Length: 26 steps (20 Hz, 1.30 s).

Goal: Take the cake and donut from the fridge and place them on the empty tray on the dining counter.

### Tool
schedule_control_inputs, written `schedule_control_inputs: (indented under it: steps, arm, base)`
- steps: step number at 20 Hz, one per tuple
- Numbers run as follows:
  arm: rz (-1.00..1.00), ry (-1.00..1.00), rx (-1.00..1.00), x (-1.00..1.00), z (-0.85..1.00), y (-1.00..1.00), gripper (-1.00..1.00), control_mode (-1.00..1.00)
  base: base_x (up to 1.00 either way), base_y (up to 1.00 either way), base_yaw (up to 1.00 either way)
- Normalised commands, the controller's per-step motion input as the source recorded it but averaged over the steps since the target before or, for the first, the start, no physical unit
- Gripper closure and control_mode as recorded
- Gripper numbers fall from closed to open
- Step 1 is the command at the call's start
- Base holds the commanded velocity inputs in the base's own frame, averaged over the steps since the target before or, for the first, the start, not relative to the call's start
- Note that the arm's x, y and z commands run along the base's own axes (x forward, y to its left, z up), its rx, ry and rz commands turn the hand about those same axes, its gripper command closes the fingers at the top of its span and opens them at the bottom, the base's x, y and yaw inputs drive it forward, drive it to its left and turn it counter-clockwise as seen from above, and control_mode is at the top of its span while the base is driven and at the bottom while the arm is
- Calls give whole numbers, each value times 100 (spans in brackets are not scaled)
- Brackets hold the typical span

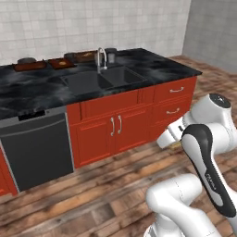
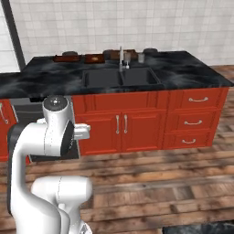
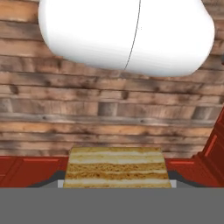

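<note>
arm [image 1: 203, 152]: folded tight above its base, elbow high
gripper [image 3: 117, 186]: points down, jaws closed on the cake [image 3: 117, 168]

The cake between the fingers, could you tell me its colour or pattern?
The cake is yellow-tan with pale cream layers in horizontal stripes, clearest in the hand view.

Base views share sink counter [image 1: 139, 62]; hand view floorward

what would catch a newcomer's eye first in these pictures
The long black marble counter over red cabinets, with a sink sunk in its middle, fills the background. In the hand view a layered tan cake sits between the gripper tips, above the wooden floor.
</note>
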Motion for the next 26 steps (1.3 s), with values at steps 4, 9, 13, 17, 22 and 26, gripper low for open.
schedule_control_inputs:
  steps: [4, 9, 13, 17, 22, 26]
  arm:
    - [0, 0, 0, 0, 0, 0, 100, 100]
    - [0, 0, 0, 0, 0, 0, 100, 100]
    - [0, 0, 0, 0, 0, 0, 100, 100]
    - [0, 0, 0, 0, 0, 0, 100, 100]
    - [0, 0, 0, 0, 0, 0, 100, 100]
    - [0, 0, 0, 0, 0, 0, 100, 100]
  base:
    - [45, 12, -22]
    - [47, 11, -33]
    - [52, 3, -39]
    - [55, 1, -41]
    - [66, 3, -44]
    - [63, 2, -44]
